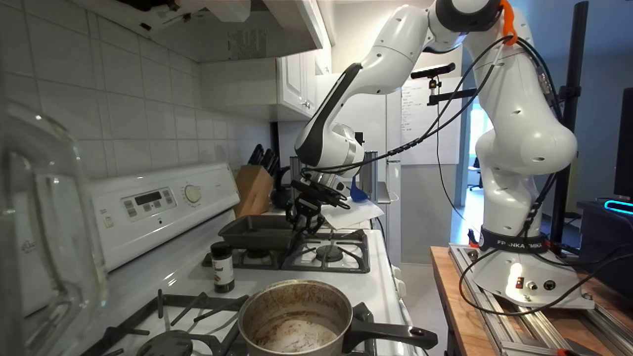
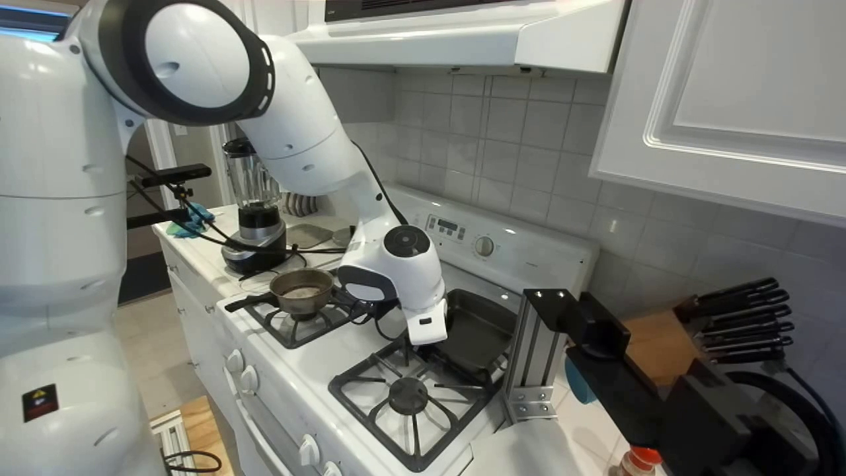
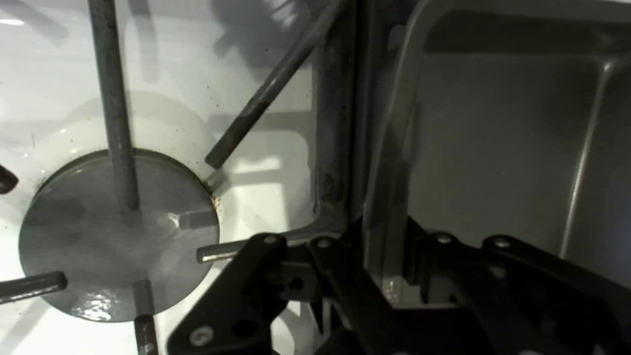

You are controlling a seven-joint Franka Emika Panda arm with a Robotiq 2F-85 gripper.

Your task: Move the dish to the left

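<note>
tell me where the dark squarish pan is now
In an exterior view, the dark squarish pan is left of centre, over the far stove grate, just behind the dark-capped jar.

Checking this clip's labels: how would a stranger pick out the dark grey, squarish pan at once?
Find the white gas stove, then its end nearest the brown wooden knife block. Close to the white control panel there sits the dark grey, squarish pan. It has corners and straight sides, unlike the round, long-handled metal saucepan.
</note>
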